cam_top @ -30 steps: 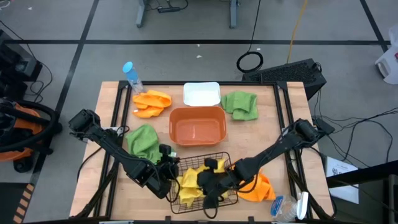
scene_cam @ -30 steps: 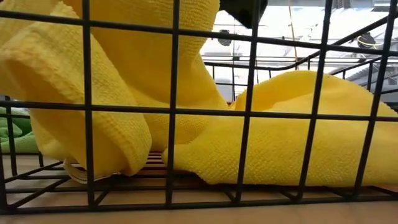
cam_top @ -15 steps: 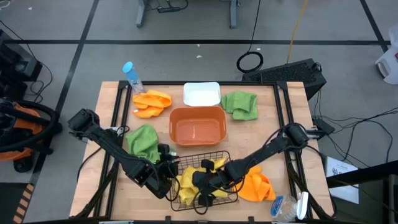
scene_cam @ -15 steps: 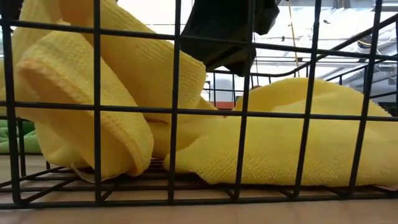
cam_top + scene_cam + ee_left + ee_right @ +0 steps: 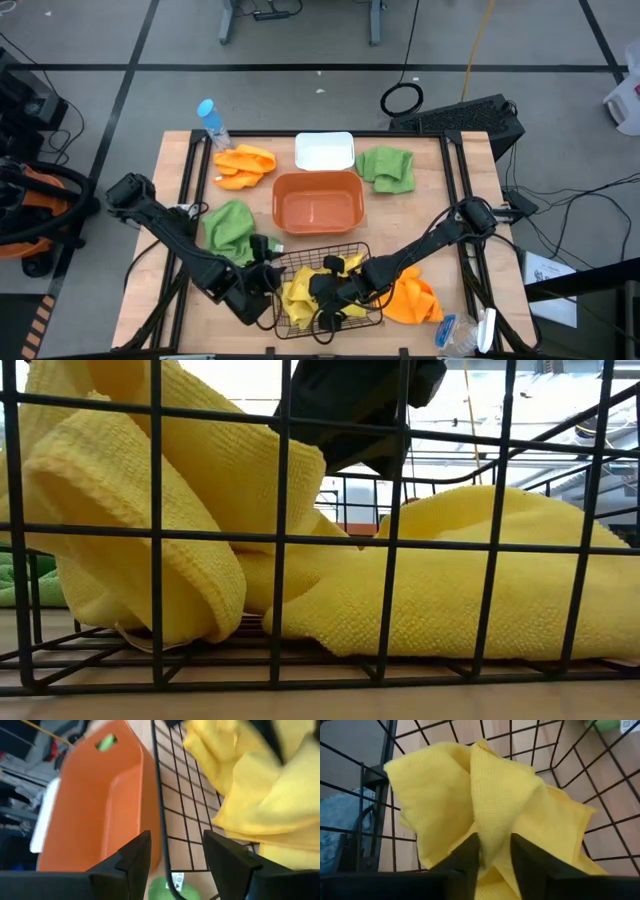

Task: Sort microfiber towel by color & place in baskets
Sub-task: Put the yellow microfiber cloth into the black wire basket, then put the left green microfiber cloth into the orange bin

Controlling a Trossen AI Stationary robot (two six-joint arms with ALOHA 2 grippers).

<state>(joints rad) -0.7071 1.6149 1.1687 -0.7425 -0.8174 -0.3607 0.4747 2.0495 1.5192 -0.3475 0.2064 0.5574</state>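
Note:
The black wire basket (image 5: 372, 262) stands at the table's near middle with yellow towels (image 5: 300, 295) heaped inside. My left gripper (image 5: 175, 865) is open at the basket's left side, and the basket's rim wire (image 5: 159, 805) runs between its fingers without touching them. My right gripper (image 5: 494, 852) reaches into the basket from the right, open by a narrow gap, with a raised fold of yellow towel (image 5: 490, 805) between its fingers. One green towel (image 5: 230, 228) lies left of the basket and one (image 5: 387, 168) at the far right. Orange towels lie at the far left (image 5: 243, 165) and near right (image 5: 412, 298). My right gripper comes at the yellow towel slanting down from the table's right. An upright fold (image 5: 492, 837) stands between its two fingers, but whether they still touch it I cannot tell. The towel lies on the basket's floor (image 5: 300, 645).
The orange-brown tub (image 5: 318, 182) stands just beyond the wire basket and the white bin (image 5: 324, 152) behind it. A blue-capped bottle (image 5: 212, 122) lies at the far left corner. Packets (image 5: 462, 330) sit at the near right corner.
My right gripper has gone toward the table's left and down into the wire basket. The yellow towel's upper drape has sunk lower and folded onto the heap. My left gripper has drawn back a little toward the table's left and near edge.

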